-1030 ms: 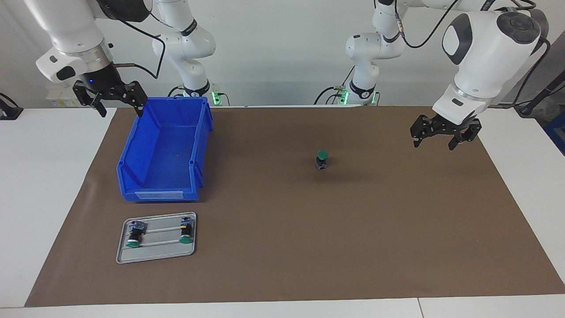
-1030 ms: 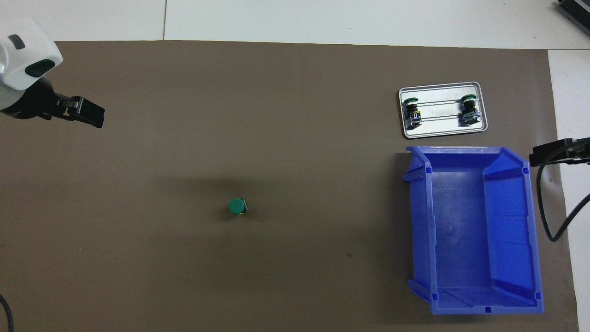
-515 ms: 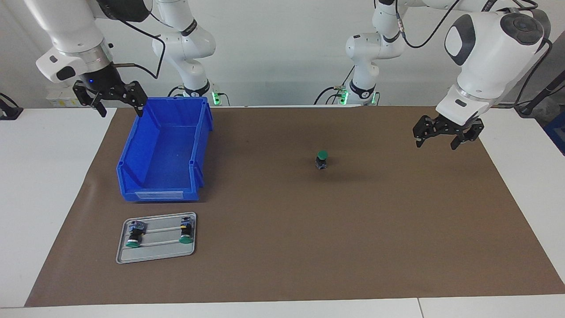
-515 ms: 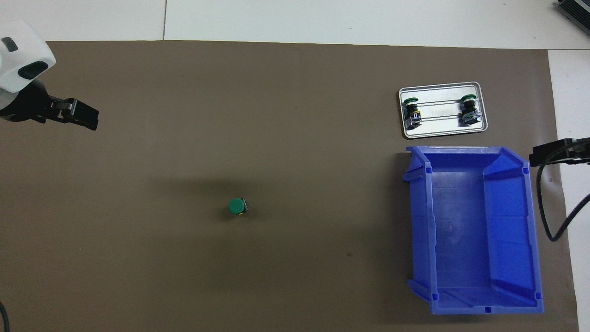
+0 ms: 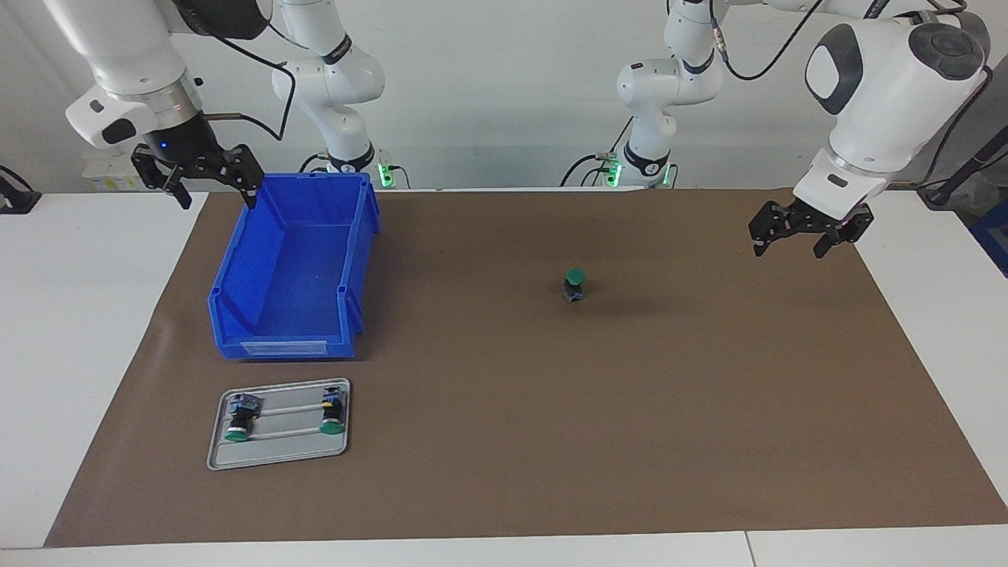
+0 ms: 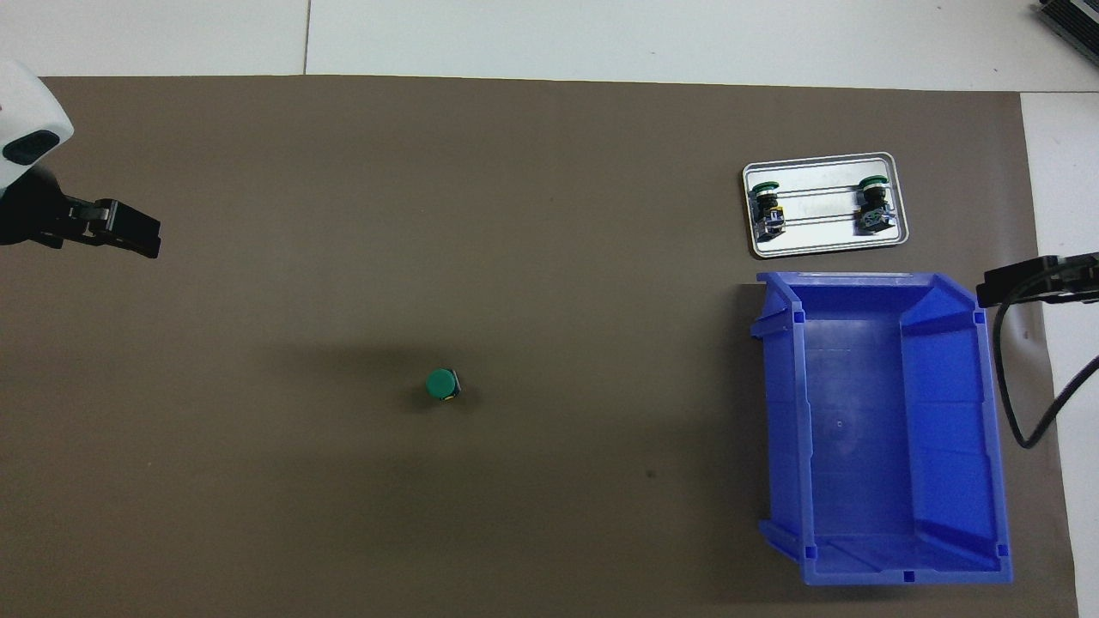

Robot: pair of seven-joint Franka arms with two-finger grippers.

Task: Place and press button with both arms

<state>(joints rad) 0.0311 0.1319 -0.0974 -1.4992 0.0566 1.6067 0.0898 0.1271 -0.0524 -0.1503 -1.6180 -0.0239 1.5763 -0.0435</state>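
Mat [image 5: 504, 441]: matt brown, paper-like sheet, smooth, faint creases
Desk [image 5: 71, 331]: smooth white panels, slight sheen
Bin [image 5: 291, 268]: glossy blue moulded plastic
Tray [image 5: 277, 453]: brushed grey metal, dull shine, at 6 o'clock from the bin in the facing view
Button [image 5: 575, 285]: smooth green plastic cap, black plastic body
Arms [image 5: 882, 87]: glossy white shells, silver metal wrist rings
Left gripper [image 5: 811, 236]: matt black
Right gripper [image 5: 197, 172]: matt black

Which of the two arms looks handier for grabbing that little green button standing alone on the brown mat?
Probably the left. Its open tool hangs over the mat at its own end, nothing between it and the button. The right tool, also open, waits by the blue bin, much farther from the button.
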